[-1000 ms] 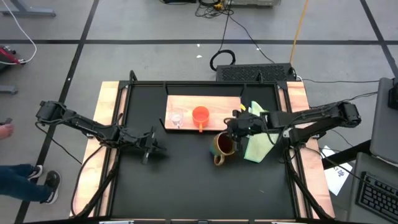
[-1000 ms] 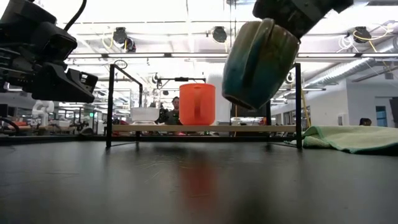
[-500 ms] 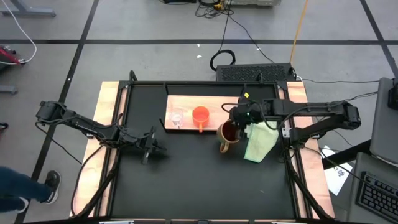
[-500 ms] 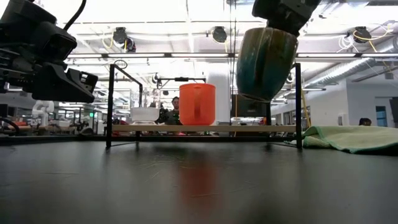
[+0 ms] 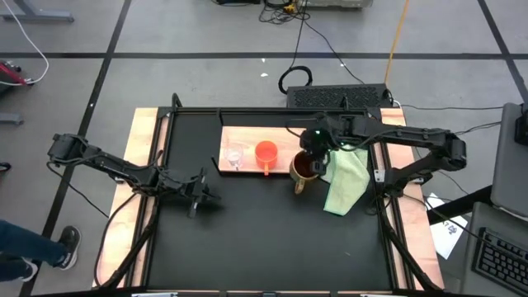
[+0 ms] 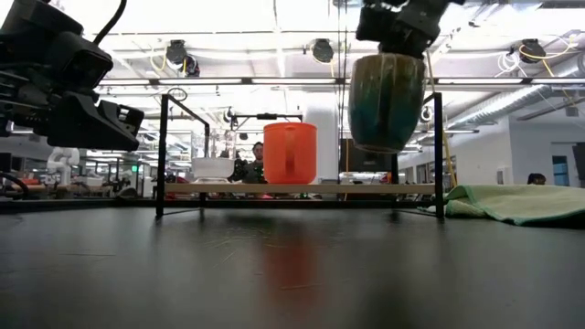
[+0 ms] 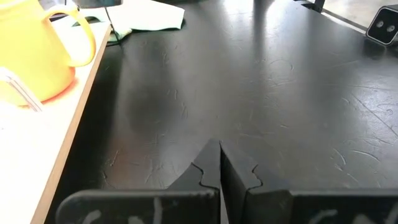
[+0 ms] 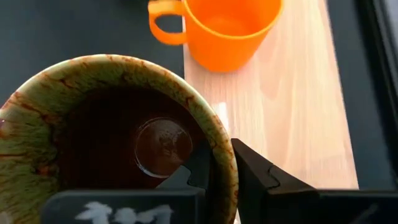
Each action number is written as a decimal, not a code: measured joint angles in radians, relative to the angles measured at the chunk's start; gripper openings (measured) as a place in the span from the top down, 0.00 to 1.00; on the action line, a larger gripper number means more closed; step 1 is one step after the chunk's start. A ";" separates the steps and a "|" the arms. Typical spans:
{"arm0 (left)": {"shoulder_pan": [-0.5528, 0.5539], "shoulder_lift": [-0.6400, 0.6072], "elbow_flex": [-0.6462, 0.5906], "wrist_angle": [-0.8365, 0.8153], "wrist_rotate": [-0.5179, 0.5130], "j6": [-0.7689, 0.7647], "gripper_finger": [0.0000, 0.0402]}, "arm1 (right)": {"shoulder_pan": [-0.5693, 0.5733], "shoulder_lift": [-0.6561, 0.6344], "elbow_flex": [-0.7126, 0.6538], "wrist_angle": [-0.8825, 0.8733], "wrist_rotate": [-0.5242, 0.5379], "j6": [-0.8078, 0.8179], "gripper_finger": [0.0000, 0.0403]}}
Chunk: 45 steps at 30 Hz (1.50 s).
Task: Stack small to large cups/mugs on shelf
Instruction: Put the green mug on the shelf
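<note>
Right gripper [image 5: 314, 154]: clamped on the mug's rim, one finger [image 8: 196, 163] inside the bowl and the other outside the wall, as the right wrist view showed.
Mug [image 6: 387, 99]: hung upright in the air, clear of the shelf top in the low view; from above it sat at the shelf's right end, at about 3 o'clock from the orange cup, with its handle pointing toward 6 o'clock.
Mug handling: glazed ceramic by its look, so likely heavy, rigid, slick and chippable; a one-sided rim pinch probably lets it swing, so a gentle set-down seemed wise. The handle was the other place to take hold.
Shelf [image 5: 289, 135]: light wood board on a dark frame, raised above the black table.
Orange cup [image 5: 266, 153]: stood on the shelf near its middle, handle toward 6 o'clock; probably light plastic and easy to nudge.
Glass cup [image 5: 235, 156]: stood on the shelf at 9 o'clock from the orange cup, apart from it; small, likely fragile.
Cloth [image 5: 344, 184]: pale green, lay on the table at 4 o'clock from the mug.
Left gripper [image 5: 198, 196]: fingers pressed together, empty, waiting low over the table's left side.
</note>
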State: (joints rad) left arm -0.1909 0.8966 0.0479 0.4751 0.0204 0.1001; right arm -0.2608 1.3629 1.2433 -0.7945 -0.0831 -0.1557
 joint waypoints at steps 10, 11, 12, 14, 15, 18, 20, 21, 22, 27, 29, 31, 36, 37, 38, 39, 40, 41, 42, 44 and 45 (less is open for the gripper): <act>0.000 0.000 0.000 -0.007 0.000 0.000 1.00 | -0.041 0.181 0.198 -0.139 -0.001 -0.118 0.93; 0.000 0.000 0.000 -0.008 0.000 0.000 1.00 | -0.047 0.189 0.207 -0.145 0.000 -0.124 0.93; 0.000 0.000 0.000 -0.009 0.000 0.001 1.00 | -0.051 0.192 0.216 -0.149 -0.002 -0.136 0.93; 0.000 0.000 0.000 -0.009 0.000 0.002 1.00 | -0.066 0.192 0.226 -0.147 -0.008 -0.160 0.93; 0.000 0.000 0.000 -0.010 0.000 0.003 1.00 | -0.074 0.191 0.228 -0.145 -0.022 -0.174 0.93; 0.000 0.000 0.000 -0.018 0.000 0.015 1.00 | -0.098 0.192 0.228 -0.157 -0.090 -0.208 0.93; 0.000 0.000 0.000 -0.018 0.001 0.022 1.00 | -0.110 0.192 0.227 -0.158 -0.106 -0.224 0.93; 0.000 0.000 0.000 -0.021 0.002 0.022 1.00 | -0.115 0.192 0.227 -0.157 -0.109 -0.240 0.93; 0.000 0.000 0.000 -0.024 0.002 0.022 1.00 | -0.119 0.192 0.227 -0.159 -0.111 -0.260 0.93; 0.000 0.000 0.000 -0.031 0.004 0.022 1.00 | -0.146 0.192 0.227 -0.151 -0.125 -0.290 0.93; 0.000 0.000 0.000 -0.030 0.005 0.022 1.00 | -0.156 0.193 0.227 -0.150 -0.135 -0.295 0.93; 0.000 0.000 0.000 -0.030 0.005 0.022 1.00 | -0.163 0.203 0.227 -0.141 -0.134 -0.301 0.93; 0.000 0.000 0.000 -0.030 0.005 0.021 1.00 | -0.179 0.221 0.226 -0.117 -0.135 -0.313 0.93; 0.000 0.000 0.000 -0.029 0.005 0.021 1.00 | -0.181 0.226 0.226 -0.110 -0.134 -0.314 0.93; 0.000 0.000 0.000 -0.029 0.005 0.021 1.00 | -0.183 0.234 0.226 -0.108 -0.131 -0.319 0.93; 0.000 0.000 0.000 -0.030 0.005 0.022 1.00 | -0.185 0.240 0.226 -0.112 -0.132 -0.325 0.93; 0.000 0.000 0.000 -0.030 0.005 0.023 1.00 | -0.185 0.242 0.226 -0.117 -0.133 -0.328 0.93; 0.000 0.000 0.000 -0.028 0.005 0.025 1.00 | -0.188 0.247 0.226 -0.119 -0.132 -0.331 0.93; 0.000 0.000 0.000 -0.028 0.005 0.026 1.00 | -0.191 0.252 0.226 -0.118 -0.136 -0.332 0.93; 0.000 0.000 0.000 -0.029 0.005 0.030 1.00 | -0.195 0.262 0.226 -0.113 -0.139 -0.336 0.93; 0.000 0.000 0.000 -0.029 0.005 0.032 1.00 | -0.196 0.268 0.226 -0.113 -0.139 -0.339 0.93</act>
State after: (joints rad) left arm -0.1910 0.8966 0.0479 0.4465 0.0254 0.1316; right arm -0.4573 1.6305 1.4689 -0.9075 -0.2225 -0.4946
